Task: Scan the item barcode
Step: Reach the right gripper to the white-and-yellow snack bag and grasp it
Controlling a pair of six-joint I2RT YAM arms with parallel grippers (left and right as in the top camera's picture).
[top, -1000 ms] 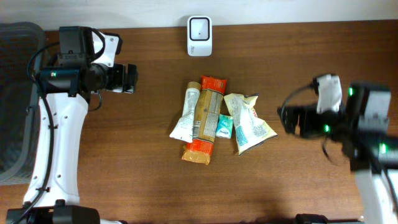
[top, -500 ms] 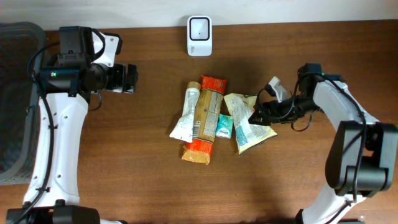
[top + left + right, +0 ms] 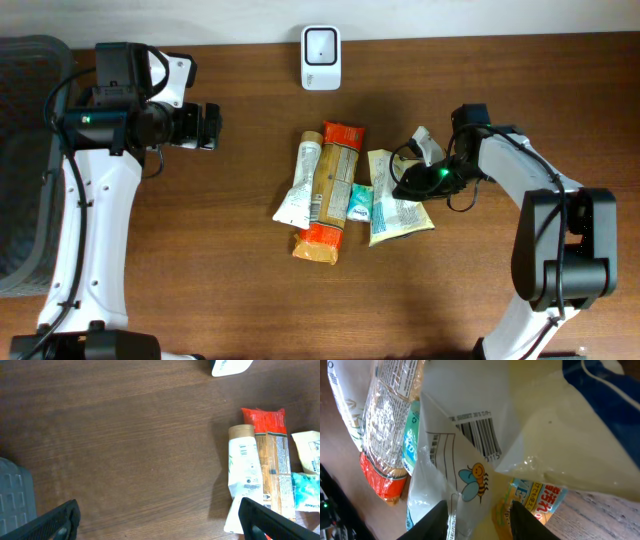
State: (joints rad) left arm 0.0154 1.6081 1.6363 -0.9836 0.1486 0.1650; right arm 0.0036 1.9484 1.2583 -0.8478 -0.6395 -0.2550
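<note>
**At the middle of the table [image 3: 200,290]: grasp on the snack bag [image 3: 395,205] under way**

At the table's middle, four packets side by side: a white tube [image 3: 299,185], a long cracker packet [image 3: 328,195], a small teal sachet [image 3: 360,203] and, nearest the right edge, the cream snack bag, just beside the sachet. Right gripper [image 3: 410,180] down at the bag's right side, touching it. In the wrist view, dark fingers [image 3: 436,521] set either side of a crumpled fold of the bag, narrowed rather than wide; cannot tell whether pinching yet. Barcode [image 3: 481,435] showing on the bag's white panel just beyond the fingers, facing the camera. Left gripper [image 3: 205,127] off toward the left edge, well apart from the packets, jaws wide, holding nothing. Scanner [image 3: 321,57] standing at the far edge, opposite the packets.

Step in hand, by judgement: picking up the bag; scanning not yet done. Next move likely calling for a firm pinch on the fold, a lift clear of the sachet, then a carry to the far edge with the barcode turned toward the scanner's face. Thin crinkly film, probably apt to slip or fold over the barcode.
</note>
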